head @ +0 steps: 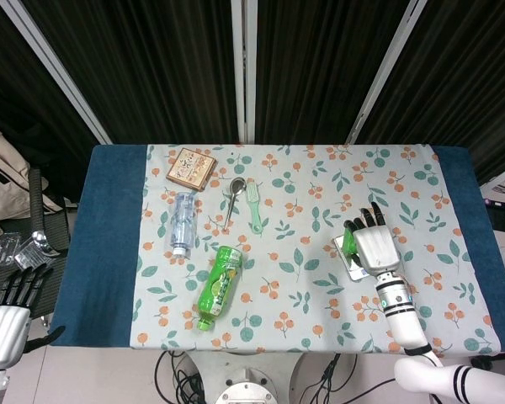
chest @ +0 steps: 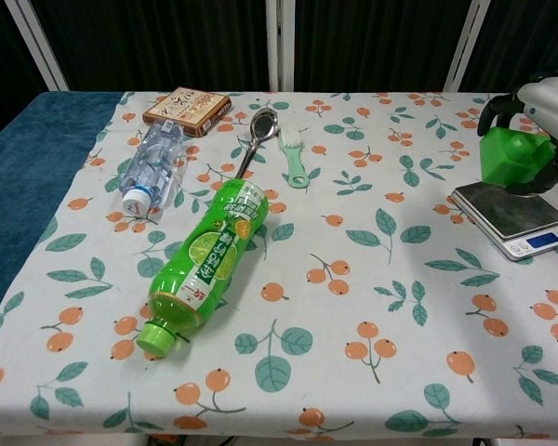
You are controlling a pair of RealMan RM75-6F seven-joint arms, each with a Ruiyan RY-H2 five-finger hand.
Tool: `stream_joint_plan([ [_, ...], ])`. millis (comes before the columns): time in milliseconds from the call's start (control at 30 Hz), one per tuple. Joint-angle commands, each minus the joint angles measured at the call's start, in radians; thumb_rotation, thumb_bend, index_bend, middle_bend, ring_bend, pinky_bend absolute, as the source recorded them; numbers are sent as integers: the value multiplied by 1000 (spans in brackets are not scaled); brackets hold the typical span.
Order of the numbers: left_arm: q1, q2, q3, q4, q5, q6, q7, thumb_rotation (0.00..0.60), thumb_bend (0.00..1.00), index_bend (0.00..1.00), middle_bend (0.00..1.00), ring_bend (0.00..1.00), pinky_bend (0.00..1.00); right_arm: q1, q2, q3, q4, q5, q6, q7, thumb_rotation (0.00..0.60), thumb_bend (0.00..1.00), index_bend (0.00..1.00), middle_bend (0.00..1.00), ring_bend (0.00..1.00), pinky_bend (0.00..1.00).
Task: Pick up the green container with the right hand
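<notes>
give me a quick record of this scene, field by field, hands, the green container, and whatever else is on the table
right hand: right hand grips the small green plastic container, lifted above the silver digital scale
left hand: left hand off the table's left edge, fingers apart, holding nothing
table: floral cloth
other items: green drink bottle lying on its side; clear plastic bottle; metal spoon; light green fork; brown patterned box

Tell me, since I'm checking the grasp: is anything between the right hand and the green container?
Nothing visible. The right hand already grips the green container, holding it above the scale.
</notes>
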Motion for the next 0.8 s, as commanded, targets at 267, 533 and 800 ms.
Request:
stream_joint_plan([
  [267,-1,-3,2,0,-6,-9,3,600,52,26,27,0,0,12,-45,-10,93,42,-38,-29,600,235,525,486,142,0],
  [533,-4,-6,-2,10,-9,-10,-7,600,53,26,27,0,0,18,-53,-8,106,93,-53,-77,600,235,474,458,137,0],
  [800,-3,-8,0,15,-9,-9,-12,600,52,26,27,0,0,27,-12,-16,59,163,-99,-118,600,158,149,278,67,0],
])
